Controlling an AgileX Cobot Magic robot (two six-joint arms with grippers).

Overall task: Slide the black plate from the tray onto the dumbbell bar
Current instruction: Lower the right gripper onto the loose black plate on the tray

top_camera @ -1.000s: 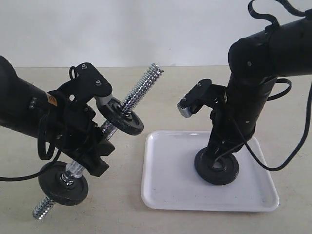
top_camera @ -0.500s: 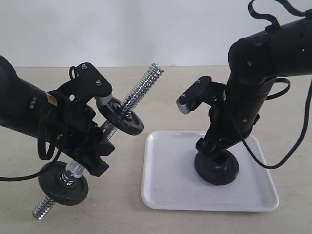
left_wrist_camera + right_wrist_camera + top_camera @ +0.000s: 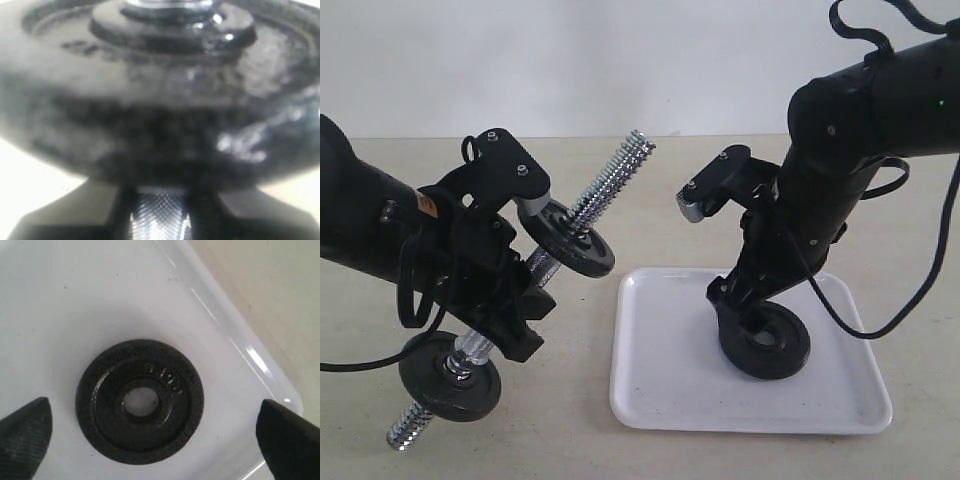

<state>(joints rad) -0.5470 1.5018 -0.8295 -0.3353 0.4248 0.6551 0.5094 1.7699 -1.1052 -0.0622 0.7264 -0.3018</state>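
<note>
Lying flat in the tray [image 3: 660, 385], the plate [image 3: 140, 401] sits below the right jaws, which stand wide open, one tip on each side and clear of it. The left jaws are closed on the bar [image 3: 615, 172]. Since a second ago the right arm [image 3: 820, 200] has leaned leftward; the plate has not moved.

Beige tabletop [image 3: 650, 190] meets white wall [image 3: 620, 60]; a higher disc [image 3: 572, 247] and a lower disc [image 3: 424, 376] sit apart.

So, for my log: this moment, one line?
left gripper: shut on dumbbell bar; right gripper: open above black plate; black plate: flat in tray
</note>
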